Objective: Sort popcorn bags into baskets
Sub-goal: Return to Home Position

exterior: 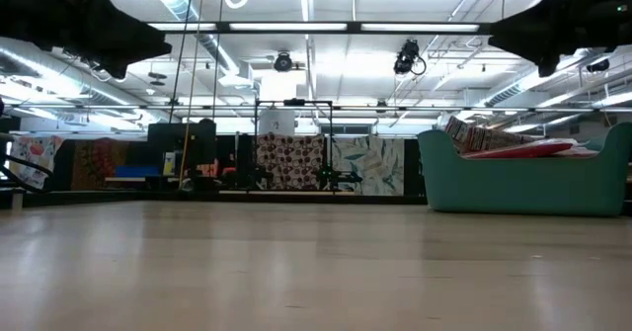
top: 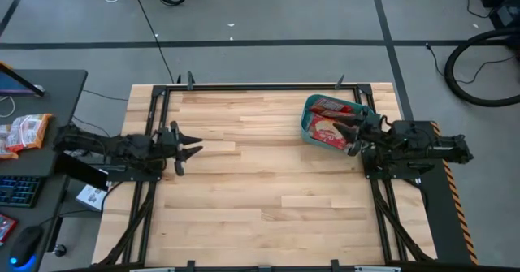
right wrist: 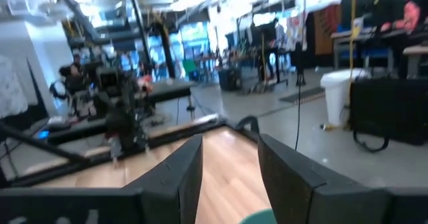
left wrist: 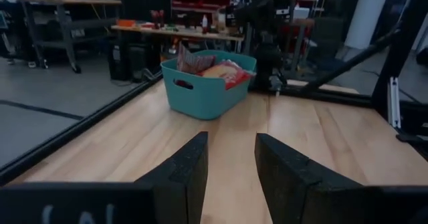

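The teal basket [top: 309, 124] stands at the table's far right and holds several red popcorn bags [top: 329, 118]. It also shows in the low view [exterior: 523, 183] and in the left wrist view [left wrist: 200, 90], with bags [left wrist: 224, 70] sticking up past its rim. My right gripper [top: 345, 136] hovers open and empty over the basket's right side; the right wrist view shows its fingers apart [right wrist: 231, 147]. My left gripper [top: 191, 152] waits open and empty above the table's left side, pointing toward the basket [left wrist: 231, 144].
A dark side desk [top: 49, 85] stands left of the table, with paler orange-and-white packets [top: 24, 132], a keyboard [top: 16, 191] and a mouse. Black frame rails [top: 260, 85] run along the table's edges. Bare wooden tabletop [top: 260, 174] lies between the arms.
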Motion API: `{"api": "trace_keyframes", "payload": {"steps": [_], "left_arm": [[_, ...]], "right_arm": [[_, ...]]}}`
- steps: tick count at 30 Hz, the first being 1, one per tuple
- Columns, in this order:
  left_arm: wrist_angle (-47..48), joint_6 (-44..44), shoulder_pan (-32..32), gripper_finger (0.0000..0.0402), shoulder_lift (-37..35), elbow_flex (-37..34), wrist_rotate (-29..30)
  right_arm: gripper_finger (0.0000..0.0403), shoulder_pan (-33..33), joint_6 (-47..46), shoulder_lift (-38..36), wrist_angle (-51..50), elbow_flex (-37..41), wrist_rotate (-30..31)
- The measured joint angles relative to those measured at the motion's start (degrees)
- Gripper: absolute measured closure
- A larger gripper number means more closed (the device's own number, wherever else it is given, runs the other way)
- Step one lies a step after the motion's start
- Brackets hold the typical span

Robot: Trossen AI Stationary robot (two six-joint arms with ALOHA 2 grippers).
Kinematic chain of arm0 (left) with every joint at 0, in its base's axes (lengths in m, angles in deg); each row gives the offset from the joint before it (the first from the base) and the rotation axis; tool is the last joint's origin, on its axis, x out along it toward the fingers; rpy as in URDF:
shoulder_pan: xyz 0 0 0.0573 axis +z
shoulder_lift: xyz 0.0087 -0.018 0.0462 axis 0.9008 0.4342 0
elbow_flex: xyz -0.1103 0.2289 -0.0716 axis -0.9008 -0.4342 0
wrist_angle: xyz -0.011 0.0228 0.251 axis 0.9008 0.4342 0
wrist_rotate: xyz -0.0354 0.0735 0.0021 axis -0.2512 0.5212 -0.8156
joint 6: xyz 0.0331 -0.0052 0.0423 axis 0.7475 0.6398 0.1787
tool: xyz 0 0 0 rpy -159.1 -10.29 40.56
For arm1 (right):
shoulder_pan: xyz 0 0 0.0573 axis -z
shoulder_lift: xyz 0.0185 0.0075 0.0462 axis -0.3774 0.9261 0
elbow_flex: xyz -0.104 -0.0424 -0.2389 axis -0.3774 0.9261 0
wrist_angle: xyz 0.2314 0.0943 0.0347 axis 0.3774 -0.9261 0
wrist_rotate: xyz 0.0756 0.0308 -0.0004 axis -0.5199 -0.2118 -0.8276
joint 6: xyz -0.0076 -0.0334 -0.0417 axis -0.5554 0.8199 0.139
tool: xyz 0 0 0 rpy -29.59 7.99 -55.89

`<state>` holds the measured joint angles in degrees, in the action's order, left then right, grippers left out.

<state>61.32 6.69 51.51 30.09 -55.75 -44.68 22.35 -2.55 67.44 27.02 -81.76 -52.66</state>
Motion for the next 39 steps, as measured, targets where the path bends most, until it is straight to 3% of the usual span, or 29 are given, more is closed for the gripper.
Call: {"api": "trace_keyframes", "payload": {"steps": [10,15,18,23,28,39], "left_arm": [[6.30,2.60,0.00,0.0272,-9.79,-1.71,-0.48],[10.64,2.57,0.00,0.0278,-14.41,-1.67,-5.63],[11.32,2.41,-0.07,0.0288,-14.22,-1.67,-9.85],[10.80,3.21,-0.13,0.0305,-14.15,-1.65,-14.88],[10.66,4.51,-0.13,0.0316,-14.11,-1.65,-14.94],[10.77,-10.92,-0.11,0.0317,-14.00,-1.65,-13.87]], "right_arm": [[0.0253,2.62,-1.17,-2.53,7.83,5.25,-0.41],[0.0253,2.89,-4.36,-2.46,16.00,10.75,-0.61],[0.0253,2.92,-5.78,-1.88,16.26,10.75,-0.44],[0.0253,2.92,-8.55,-1.89,16.90,10.75,5.02],[0.0252,2.92,-10.46,-1.89,16.93,10.75,5.70],[0.0252,2.92,-10.11,-1.89,16.92,10.75,5.75]]}}
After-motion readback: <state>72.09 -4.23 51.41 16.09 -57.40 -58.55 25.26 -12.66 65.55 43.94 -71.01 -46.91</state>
